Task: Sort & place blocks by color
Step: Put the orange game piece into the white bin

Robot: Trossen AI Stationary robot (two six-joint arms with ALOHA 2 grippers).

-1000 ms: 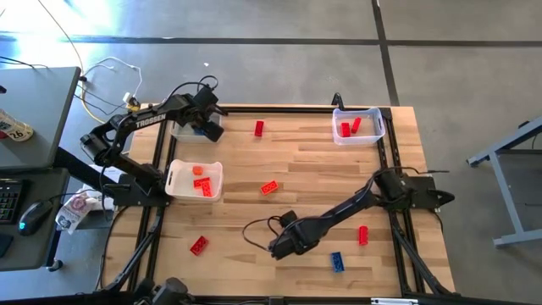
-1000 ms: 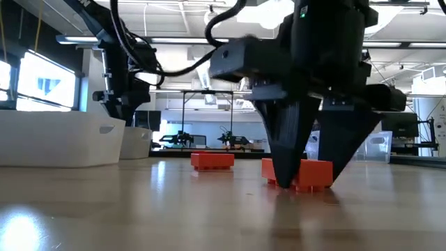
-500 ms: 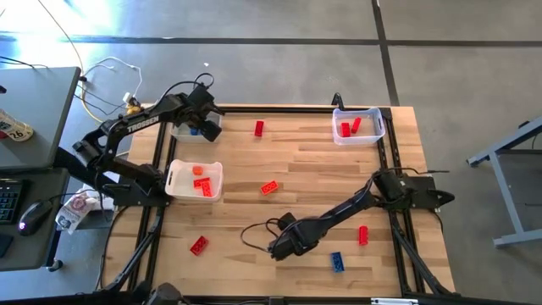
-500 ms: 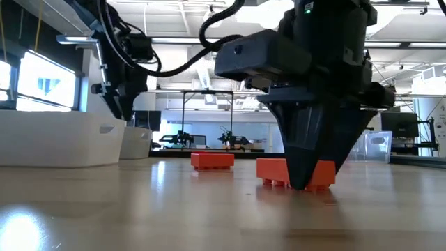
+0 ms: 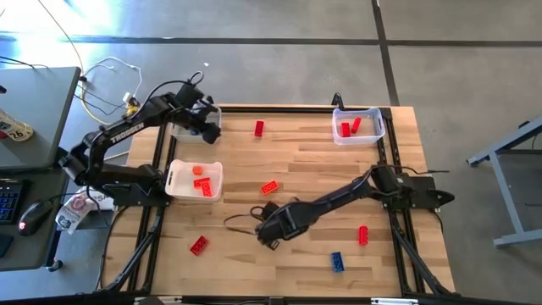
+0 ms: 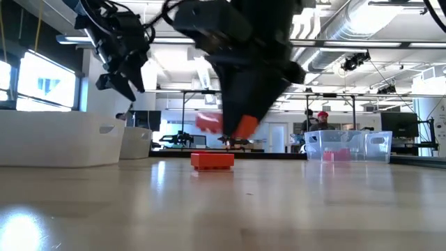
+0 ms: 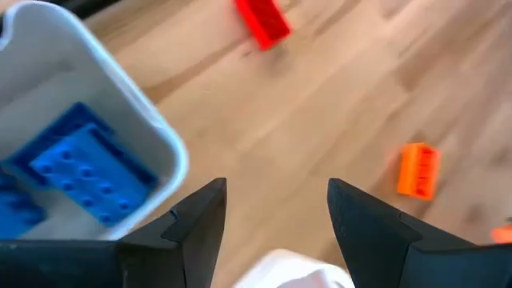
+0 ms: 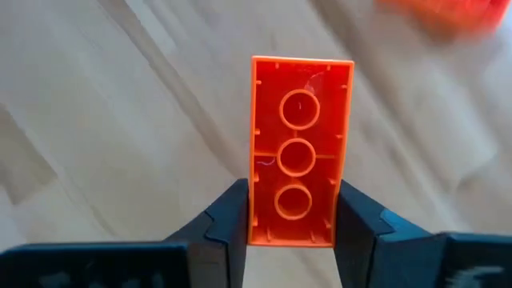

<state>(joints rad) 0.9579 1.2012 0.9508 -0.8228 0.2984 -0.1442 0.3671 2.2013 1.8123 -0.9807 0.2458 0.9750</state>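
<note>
Orange block (image 8: 299, 152) (hollow underside showing) probably points lengthwise beyond right fingers (image 8: 228, 220).

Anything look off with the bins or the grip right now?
One oddity: the white bin holds orange and red blocks mixed together. The right gripper holds the orange block squarely, hollow underside showing. Nothing spilled or damaged.

Two bins (image 5: 195, 180) (image 5: 188, 129) sit at the table's (image 5: 313, 161) left, a third (image 5: 358, 124) at the far right corner. Loose blocks (image 5: 259, 128) (image 5: 269, 187) (image 5: 199, 245) (image 5: 337, 261) (image 5: 363, 235) lie between and nearer.
</note>
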